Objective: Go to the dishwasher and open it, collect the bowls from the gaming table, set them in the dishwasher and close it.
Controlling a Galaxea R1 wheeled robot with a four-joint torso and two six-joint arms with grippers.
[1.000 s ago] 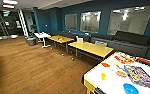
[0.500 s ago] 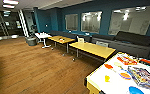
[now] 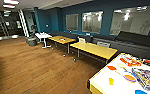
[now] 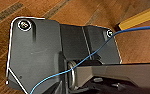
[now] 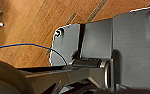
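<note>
A wood-plank floor [image 3: 33, 67] is seen across the left and centre of the head view, with glazed doors [image 3: 6, 23] at the far left. A small white table [image 3: 43, 35] is noted further back, beside a grey seat [image 3: 31, 40]. Two yellow-wood tables [image 3: 93, 49] are set in a row before a long dark sofa [image 3: 131, 41], under framed panels [image 3: 92, 22] on the blue wall [image 3: 53, 18]. The gaming table [image 3: 103, 81], white-topped with a yellow edge, is located at the lower right corner. On it an orange bowl [image 3: 129, 77] is seen near the middle, a blue bowl [image 3: 140, 92] at the bottom edge and a red bowl [image 3: 112, 67] nearer the far side; a small yellow item [image 3: 111, 81] and a printed box [image 3: 147, 78] lie close by. In both wrist views floorboards and a blue cable [image 4: 91, 56] are observed; the state of either claw cannot be told.
</note>
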